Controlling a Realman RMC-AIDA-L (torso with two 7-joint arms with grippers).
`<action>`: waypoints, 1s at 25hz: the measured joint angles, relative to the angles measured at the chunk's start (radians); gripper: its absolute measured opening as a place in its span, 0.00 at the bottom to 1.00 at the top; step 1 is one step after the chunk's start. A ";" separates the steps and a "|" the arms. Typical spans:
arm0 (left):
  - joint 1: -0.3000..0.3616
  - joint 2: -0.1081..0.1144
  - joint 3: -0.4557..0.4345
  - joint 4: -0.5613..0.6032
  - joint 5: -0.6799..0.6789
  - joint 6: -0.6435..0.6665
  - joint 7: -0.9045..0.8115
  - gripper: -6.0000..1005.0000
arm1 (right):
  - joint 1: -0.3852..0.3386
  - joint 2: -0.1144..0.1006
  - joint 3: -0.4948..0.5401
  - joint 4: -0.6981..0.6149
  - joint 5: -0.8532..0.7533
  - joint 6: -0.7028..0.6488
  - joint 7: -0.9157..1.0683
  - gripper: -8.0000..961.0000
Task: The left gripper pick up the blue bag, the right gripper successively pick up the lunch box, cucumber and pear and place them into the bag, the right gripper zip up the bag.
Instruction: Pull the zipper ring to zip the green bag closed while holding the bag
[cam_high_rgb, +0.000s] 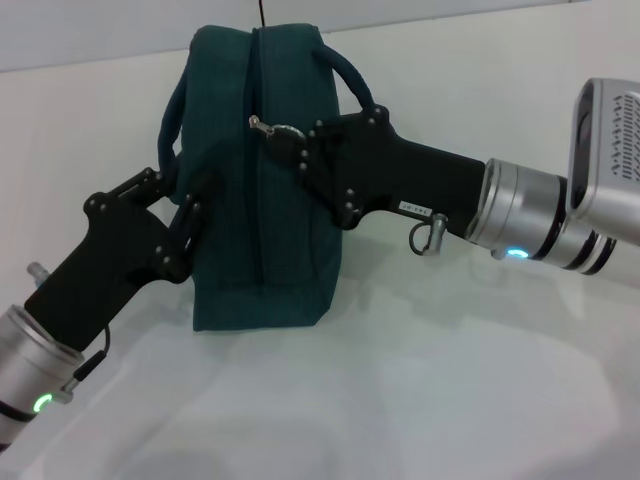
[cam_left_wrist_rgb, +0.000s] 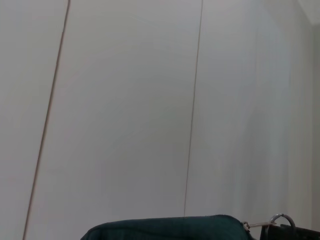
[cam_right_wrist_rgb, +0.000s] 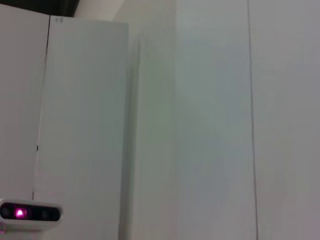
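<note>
Now my left gripper (cam_high_rgb: 190, 215) was closing on the blue bag's side, and my right gripper (cam_high_rgb: 290, 140) pinched the zipper pull (cam_high_rgb: 268, 127) for closing.

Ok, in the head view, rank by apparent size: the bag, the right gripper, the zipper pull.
1. Bag, clearly the largest.
2. Right gripper, counting its black body; it may sit nearer the camera than the bag, so its apparent size is inflated.
3. Zipper pull, tiny, at the right gripper's fingers.
</note>
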 joint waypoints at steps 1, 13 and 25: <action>0.002 0.000 -0.001 -0.001 0.002 0.001 0.002 0.30 | -0.002 -0.002 0.000 0.000 -0.001 0.000 0.000 0.02; -0.002 0.002 0.000 -0.028 0.004 -0.013 0.079 0.15 | -0.052 -0.004 0.056 0.002 0.006 -0.058 0.001 0.02; 0.000 0.004 -0.004 -0.045 0.002 -0.010 0.089 0.06 | -0.059 0.002 0.050 0.009 0.000 -0.039 0.010 0.02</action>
